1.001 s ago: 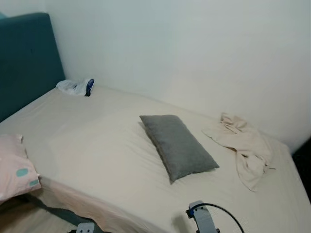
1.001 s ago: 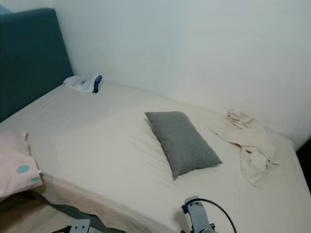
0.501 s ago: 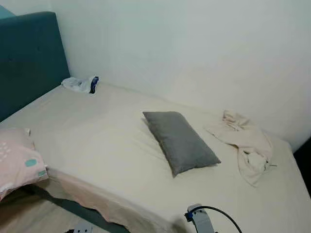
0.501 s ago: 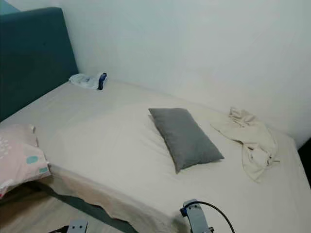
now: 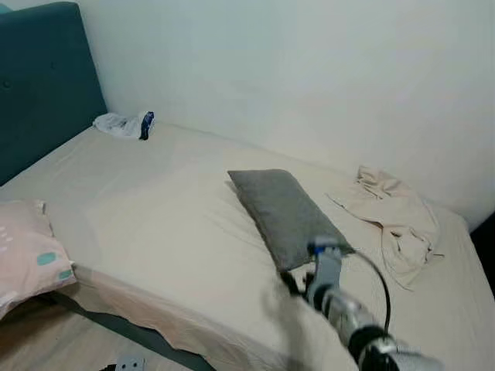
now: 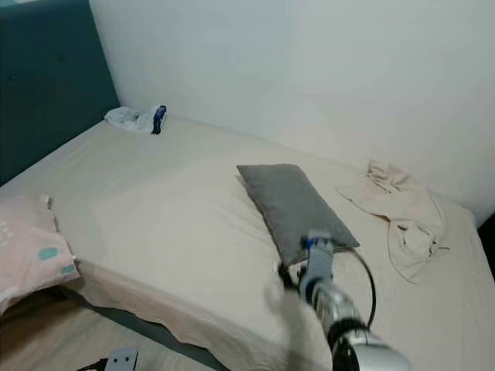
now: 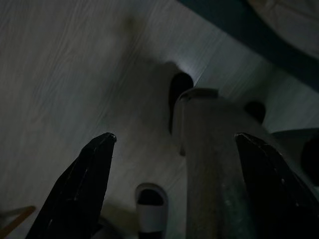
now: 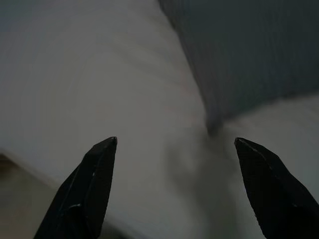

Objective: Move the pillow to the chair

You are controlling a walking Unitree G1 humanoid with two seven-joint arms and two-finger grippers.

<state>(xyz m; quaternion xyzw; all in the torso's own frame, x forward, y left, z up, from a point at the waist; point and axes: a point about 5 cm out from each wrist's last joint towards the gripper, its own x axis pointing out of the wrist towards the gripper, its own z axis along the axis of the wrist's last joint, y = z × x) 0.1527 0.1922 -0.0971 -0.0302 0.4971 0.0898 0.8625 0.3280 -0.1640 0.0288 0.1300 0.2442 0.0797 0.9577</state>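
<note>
Reaching for the grey rectangular fabric pillow (image 5: 285, 217), lying flat near the middle of the cream-sheeted bed (image 5: 155, 224), long axis running from 11 o'clock to 5 o'clock in the head views. Right gripper (image 8: 175, 186) out over the sheet just short of the pillow's near corner, black fingers (image 8: 97, 174) spread wide apart with nothing between them. Silver right arm (image 5: 340, 305) stretched forward from the 5 o'clock edge of the left eye view, blurred.

To do the step well: carry on to the near corner, straddling the pillow's edge with one finger above and one slid beneath, so as to bite the stuffed edge and not pinch the sheet along with it. Soft filling likely to sag; a deep grip well past the seam probably safer than a hold on the tip. Worth staying clear of the crumpled beige cloth (image 5: 394, 220) lying at 3 o'clock of the pillow, near but apart.

No chair visible anywhere.

Head views give the layout: teal padded headboard (image 5: 39, 85) at 10 o'clock, white and blue bundle (image 5: 124, 124) by the wall, pink patterned pillow (image 5: 27, 251) at 9 o'clock on the bed's near edge. Right wrist view adds the close alignment, the grey corner sitting between the fingertips and ahead of them. Left wrist view, dark, shows the left gripper (image 7: 174, 144) hanging over pale wooden floor (image 7: 60, 74), fingers apart and empty.
</note>
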